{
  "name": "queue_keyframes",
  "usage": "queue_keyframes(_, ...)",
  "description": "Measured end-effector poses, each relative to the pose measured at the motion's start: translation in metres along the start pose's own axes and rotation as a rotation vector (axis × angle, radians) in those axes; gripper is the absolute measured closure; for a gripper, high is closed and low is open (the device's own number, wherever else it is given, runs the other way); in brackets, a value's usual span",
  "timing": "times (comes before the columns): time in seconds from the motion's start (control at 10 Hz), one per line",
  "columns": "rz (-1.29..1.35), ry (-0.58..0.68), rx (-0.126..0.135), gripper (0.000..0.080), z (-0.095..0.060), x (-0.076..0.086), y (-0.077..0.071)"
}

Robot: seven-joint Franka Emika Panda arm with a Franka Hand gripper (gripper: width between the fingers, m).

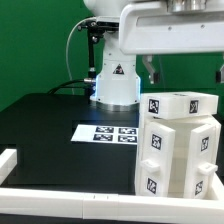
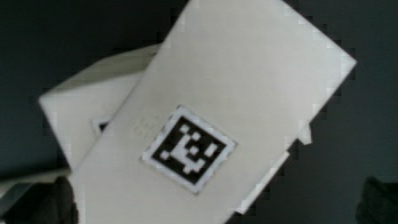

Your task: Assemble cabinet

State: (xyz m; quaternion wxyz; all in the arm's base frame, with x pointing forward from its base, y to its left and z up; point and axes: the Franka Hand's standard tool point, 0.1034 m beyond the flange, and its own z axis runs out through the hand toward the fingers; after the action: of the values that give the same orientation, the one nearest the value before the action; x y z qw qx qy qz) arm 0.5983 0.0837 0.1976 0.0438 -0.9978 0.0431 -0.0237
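Observation:
The cabinet (image 1: 178, 145) is a large white box-like body with several black-and-white tags. It stands on the black table at the exterior view's right, close to the front rail. My gripper (image 1: 185, 72) hangs just above its top with the jaws spread wide and nothing held between them. In the wrist view the cabinet (image 2: 214, 90) fills most of the picture, seen at a slant, with one tag (image 2: 192, 148) facing the camera. Only dark edges of my fingers show at the lower corners.
The marker board (image 1: 108, 133) lies flat on the black table in the middle. The robot base (image 1: 115, 82) stands behind it. A low white border rail (image 1: 60, 200) runs along the front and the exterior view's left side.

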Motion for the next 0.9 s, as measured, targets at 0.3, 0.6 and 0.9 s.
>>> queue_keyframes(0.3, -0.218, 0.010, -0.009, 0.0002, 0.003, -0.002, 0.002)
queue_keyframes(0.6, -0.709, -0.032, -0.042, 0.0002, 0.011, -0.008, -0.011)
queue_keyframes(0.9, -0.933, -0.043, -0.044, 0.0002, 0.009, -0.006, -0.006)
